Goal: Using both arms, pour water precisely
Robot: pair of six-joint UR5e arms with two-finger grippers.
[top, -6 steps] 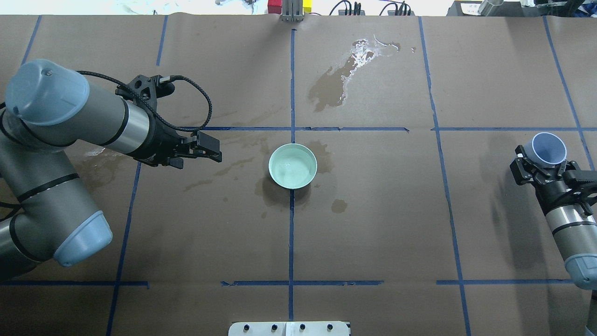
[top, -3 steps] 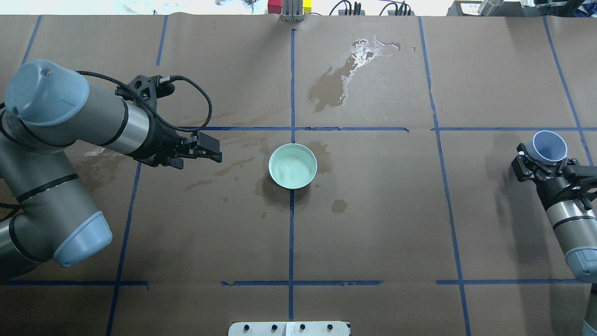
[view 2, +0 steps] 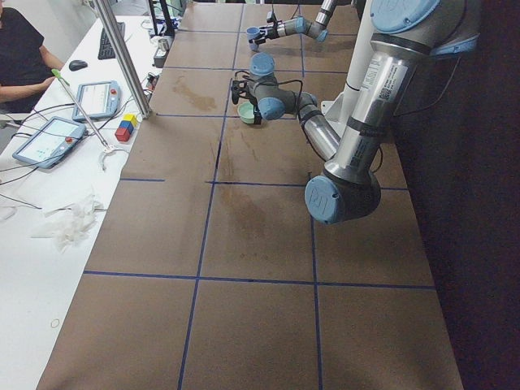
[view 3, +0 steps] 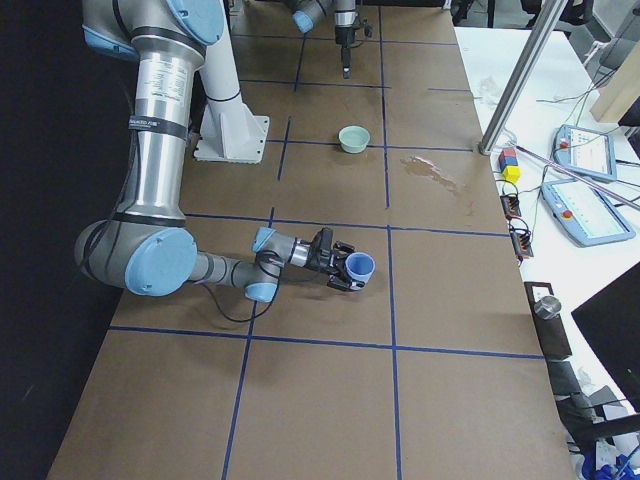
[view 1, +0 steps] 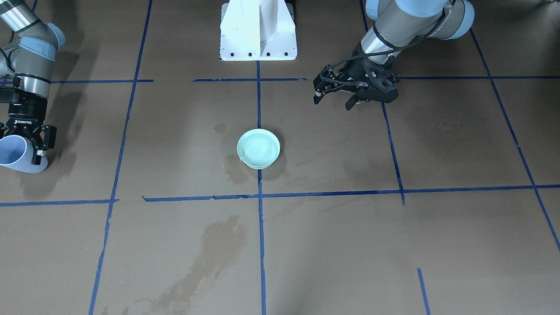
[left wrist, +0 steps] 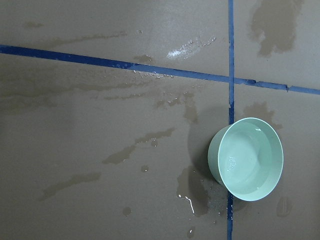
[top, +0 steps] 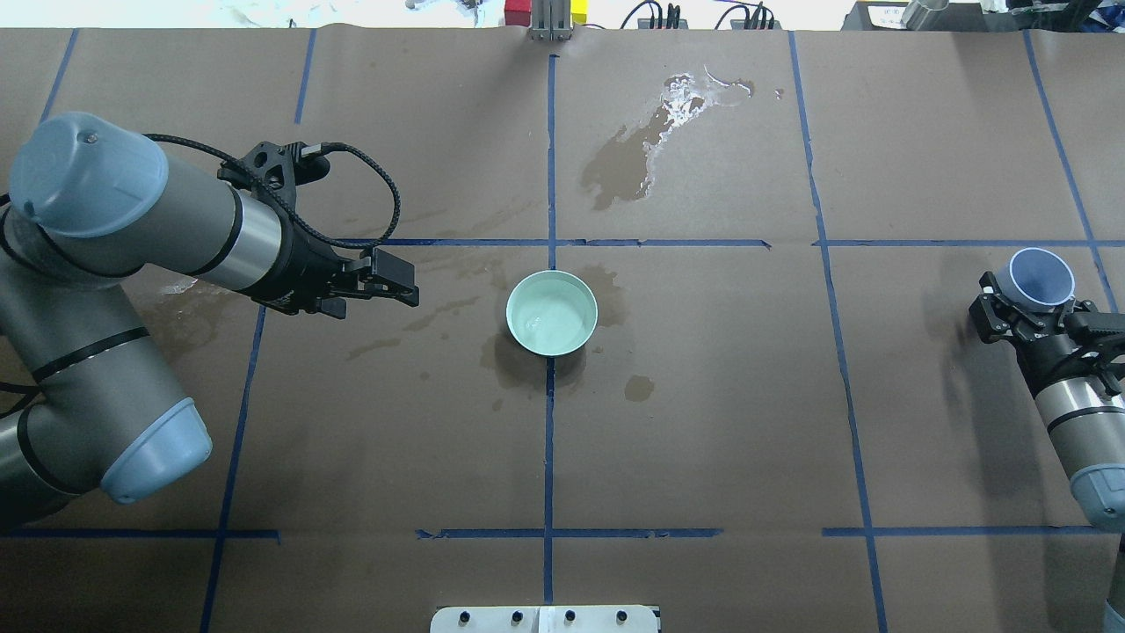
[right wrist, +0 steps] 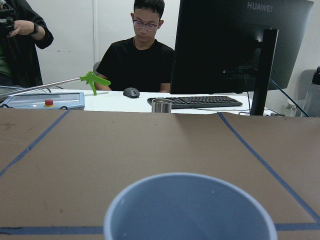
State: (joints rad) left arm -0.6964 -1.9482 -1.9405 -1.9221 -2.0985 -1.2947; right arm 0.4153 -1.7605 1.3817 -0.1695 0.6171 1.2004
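A mint-green bowl [top: 551, 312] stands at the table's middle on a tape line and holds clear water [left wrist: 245, 162] with faint glints. It also shows in the front view [view 1: 258, 148]. My left gripper [top: 376, 297] hangs open and empty a short way to the left of the bowl, above the paper; in the front view [view 1: 332, 103] its fingers stand apart. My right gripper [top: 1035, 303] is shut on a light-blue cup [top: 1041, 276] at the far right, well away from the bowl. The cup [view 1: 15, 154] is tilted, and no water shows inside it [right wrist: 190, 210].
Wet patches darken the brown paper: a large spill [top: 655, 132] at the back centre and smaller stains [left wrist: 137, 147] around the bowl. The white pedestal [view 1: 258, 30] stands at the robot's side. Operators and a monitor [right wrist: 240, 45] are beyond the back edge.
My right gripper has carried the blue cup slightly farther right and away from the bowl. The left arm and the bowl have not moved.
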